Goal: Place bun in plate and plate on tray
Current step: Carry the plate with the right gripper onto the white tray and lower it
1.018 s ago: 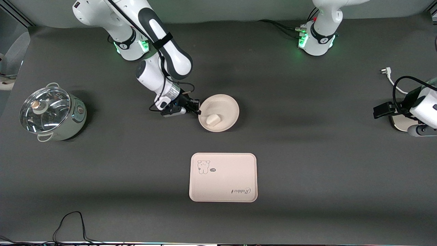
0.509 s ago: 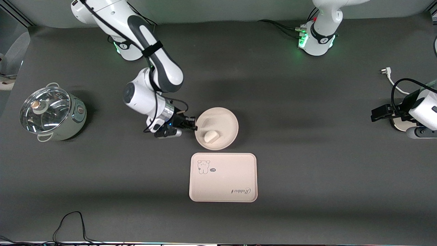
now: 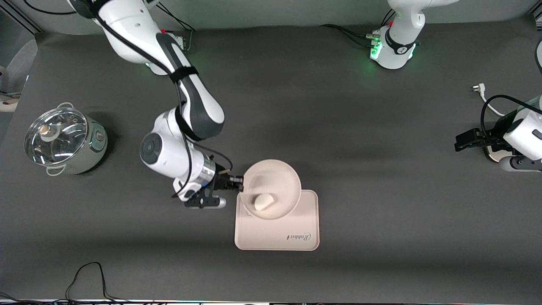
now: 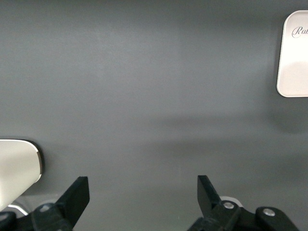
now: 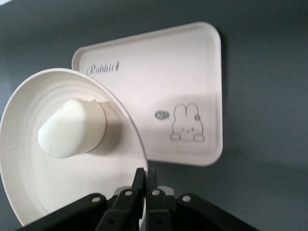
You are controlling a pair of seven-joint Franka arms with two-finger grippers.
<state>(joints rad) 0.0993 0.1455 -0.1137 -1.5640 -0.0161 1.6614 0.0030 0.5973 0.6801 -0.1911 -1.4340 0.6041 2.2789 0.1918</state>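
Above the dark table, cream ribbed plate (image 3: 277, 180) cradles smooth white bun (image 3: 264, 202).

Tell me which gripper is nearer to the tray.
Right. The right gripper holds the plate by its rim, over the tray. The left gripper waits open at the left arm's table end.

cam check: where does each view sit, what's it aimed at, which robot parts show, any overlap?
Front: high across the table, facing the bases; both arms, right gripper holding the plate with the bun over the tray.
Left wrist: looks down at the table past its open left gripper.
Right wrist: looks along shut fingers at plate, bun.
Shared: all three show the tray.
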